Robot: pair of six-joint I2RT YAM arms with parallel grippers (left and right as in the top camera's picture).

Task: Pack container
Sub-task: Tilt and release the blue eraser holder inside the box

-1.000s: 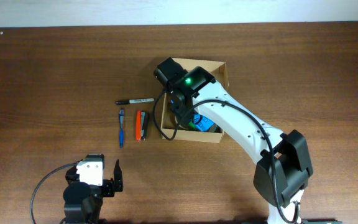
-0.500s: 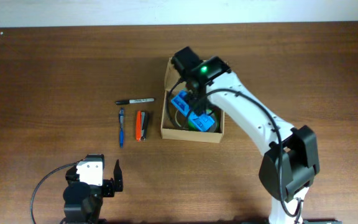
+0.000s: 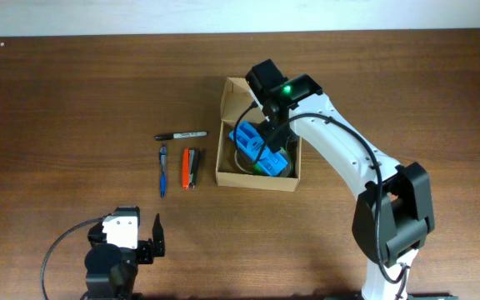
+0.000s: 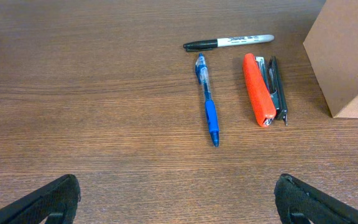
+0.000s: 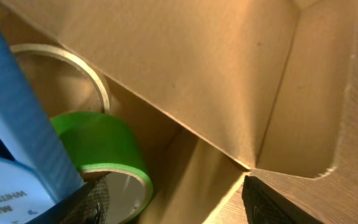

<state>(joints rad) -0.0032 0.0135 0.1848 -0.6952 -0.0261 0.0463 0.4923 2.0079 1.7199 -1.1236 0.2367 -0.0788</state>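
The tan cardboard container [image 3: 222,142] stands open at mid-table; its side shows in the left wrist view [image 4: 347,56]. Inside lie a flat blue item [image 3: 252,142], a green tape roll [image 3: 275,165] and a pale tape roll [image 5: 73,62]. My right gripper [image 3: 270,123] is open and empty in the container's far right part; in its wrist view [image 5: 179,205] the green tape roll [image 5: 104,146] and the blue item [image 5: 17,124] are at its left finger. My left gripper [image 3: 128,222] is open and empty near the front edge [image 4: 179,199].
Left of the container lie a black marker [image 3: 181,135], a blue pen [image 3: 162,169] and an orange stapler [image 3: 188,168]. They show ahead of the left gripper: the marker [image 4: 229,42], the pen [image 4: 207,99], the stapler [image 4: 258,89]. The container's inner wall [image 5: 197,62] is close by the right gripper.
My right arm has moved to the right across the container, uncovering the blue item and green tape inside. The left arm has not moved.
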